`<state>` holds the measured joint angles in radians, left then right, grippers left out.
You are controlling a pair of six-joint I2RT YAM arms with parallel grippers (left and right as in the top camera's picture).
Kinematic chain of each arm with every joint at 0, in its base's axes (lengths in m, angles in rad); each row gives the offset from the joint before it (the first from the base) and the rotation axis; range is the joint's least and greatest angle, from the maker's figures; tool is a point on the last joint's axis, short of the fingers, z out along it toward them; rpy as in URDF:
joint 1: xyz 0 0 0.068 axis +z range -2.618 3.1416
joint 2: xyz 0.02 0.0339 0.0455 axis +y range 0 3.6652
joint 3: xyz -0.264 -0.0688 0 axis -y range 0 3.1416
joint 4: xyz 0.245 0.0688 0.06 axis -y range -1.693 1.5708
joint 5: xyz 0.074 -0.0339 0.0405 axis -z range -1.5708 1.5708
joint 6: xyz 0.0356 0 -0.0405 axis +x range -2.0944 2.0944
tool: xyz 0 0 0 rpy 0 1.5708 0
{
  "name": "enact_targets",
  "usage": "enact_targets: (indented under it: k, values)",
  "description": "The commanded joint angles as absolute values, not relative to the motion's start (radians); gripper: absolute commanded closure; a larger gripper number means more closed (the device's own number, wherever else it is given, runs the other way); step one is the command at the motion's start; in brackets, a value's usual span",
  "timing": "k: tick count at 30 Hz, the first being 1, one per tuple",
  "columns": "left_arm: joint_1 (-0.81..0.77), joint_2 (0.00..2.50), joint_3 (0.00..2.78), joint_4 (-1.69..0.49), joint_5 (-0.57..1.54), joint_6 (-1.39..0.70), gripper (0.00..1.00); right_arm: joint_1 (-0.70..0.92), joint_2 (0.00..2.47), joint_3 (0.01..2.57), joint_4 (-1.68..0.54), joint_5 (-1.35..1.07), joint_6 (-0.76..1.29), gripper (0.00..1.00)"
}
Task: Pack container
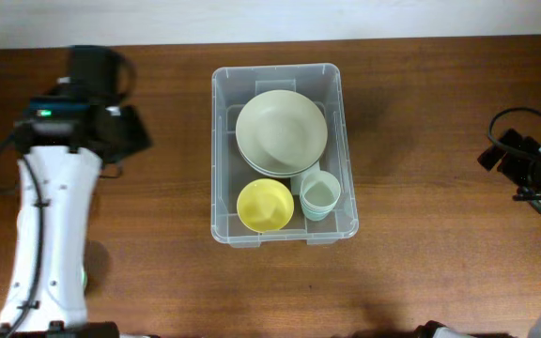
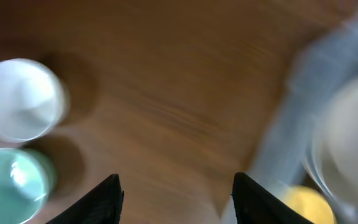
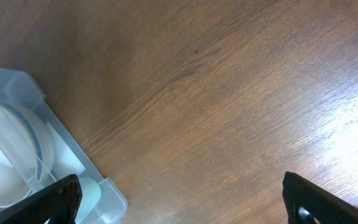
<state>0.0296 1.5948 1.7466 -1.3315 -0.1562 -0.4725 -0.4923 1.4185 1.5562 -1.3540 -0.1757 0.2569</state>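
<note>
We see one clear, rounded-rim rectangular container [image 1: 275, 79] mid-table, between the arms. It holds one yellow bowl [image 1: 265, 205], at least two stacked pale green plates [image 1: 281, 131] and nested pale green cups [image 1: 320, 194]. One white cup [image 2: 20, 99] and one teal cup [image 2: 11, 183] stand outside. The left gripper [image 2: 176, 202] and right gripper [image 3: 179, 205] both have their jaws spread and empty.

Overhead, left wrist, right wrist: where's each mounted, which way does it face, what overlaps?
Overhead: above the table, facing straight down on the container; left arm and right arm show at the sides.
Left wrist: faces down, blurred; two cups at left, container at right; left gripper open.
Right wrist: faces down at bare table and a container corner; right gripper open.
Shared: container in all three; yellow bowl in overhead and left wrist.
</note>
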Motion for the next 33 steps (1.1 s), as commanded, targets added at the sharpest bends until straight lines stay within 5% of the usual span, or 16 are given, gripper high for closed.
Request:
enact_targets:
  k: [1,9,26,33]
  values:
    - [0.193,1.662,1.677,-1.298,-0.162,-0.478,0.41,-0.497,1.416,1.559,-1.353,-0.181,0.248,0.01]
    - [0.384,1.873,1.505,-1.169,-0.147,-0.477,0.41,-0.497,1.416,1.559,-1.354,-0.181,0.248,0.01]
    - [0.409,2.053,1.504,-1.073,-0.181,-0.477,0.42,-0.497,1.416,1.559,-1.355,-0.181,0.244,0.01]
    - [0.409,2.053,1.504,-1.071,-0.181,-0.477,0.78,-0.497,1.416,1.559,-1.355,-0.181,0.244,0.01]
